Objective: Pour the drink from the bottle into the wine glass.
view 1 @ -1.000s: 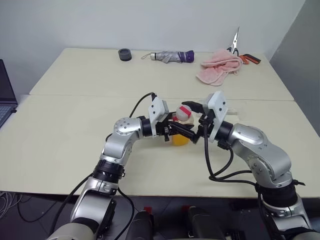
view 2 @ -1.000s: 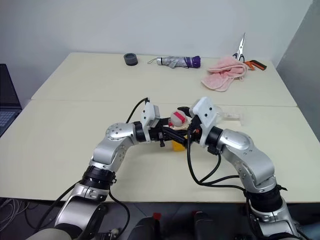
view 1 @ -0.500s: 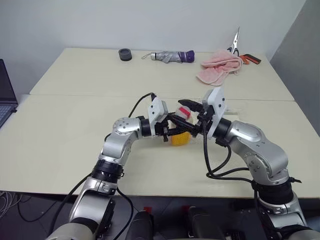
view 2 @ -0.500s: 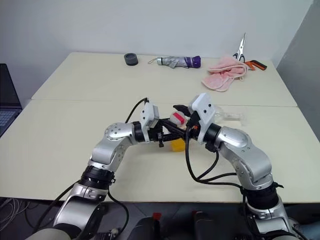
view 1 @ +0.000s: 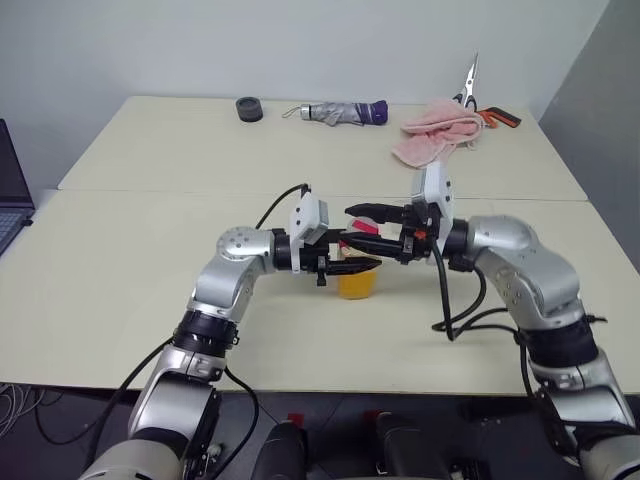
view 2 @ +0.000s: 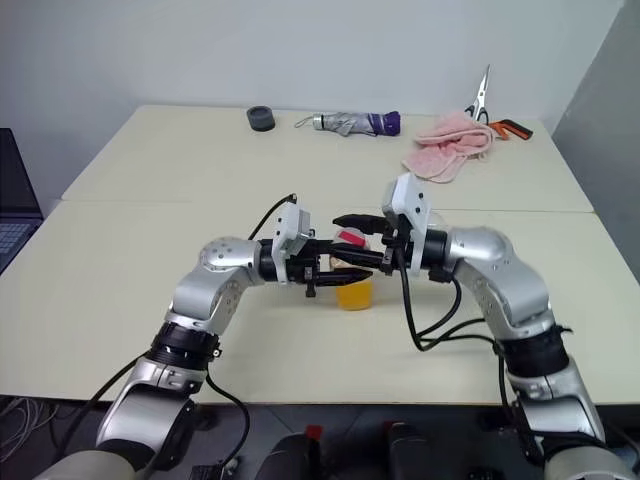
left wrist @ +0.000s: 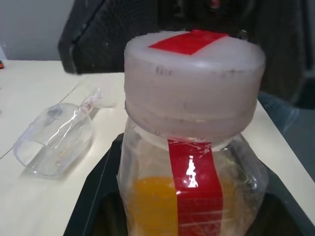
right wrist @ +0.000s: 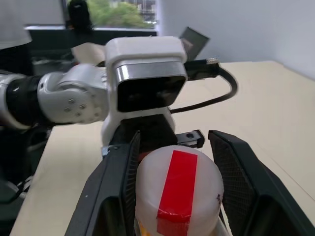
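The bottle (view 1: 357, 284) stands upright over the table's middle, with my left gripper (view 1: 352, 265) shut on its clear body from the left. Orange drink (left wrist: 147, 201) fills its lower part, and a red stripe runs up its side and over the pale cap (right wrist: 177, 189). My right gripper (view 1: 358, 220) reaches in level from the right, its two black fingers (right wrist: 120, 196) pressed against either side of the cap. The wine glass (left wrist: 54, 142) lies on its side on the table just beyond the bottle, with no drink in it.
Along the far table edge lie a pink towel (view 1: 435, 135), scissors (view 1: 470, 85), a folded umbrella (view 1: 345, 112) and a small black round thing (view 1: 249, 108). A laptop (view 1: 10, 190) sits at the left edge. A seam (view 1: 150, 192) runs across between the two tabletops.
My right wrist has swung round so that its gripper points level at the cap, and its fingers have closed from wide open onto the cap. The left gripper keeps holding the bottle.
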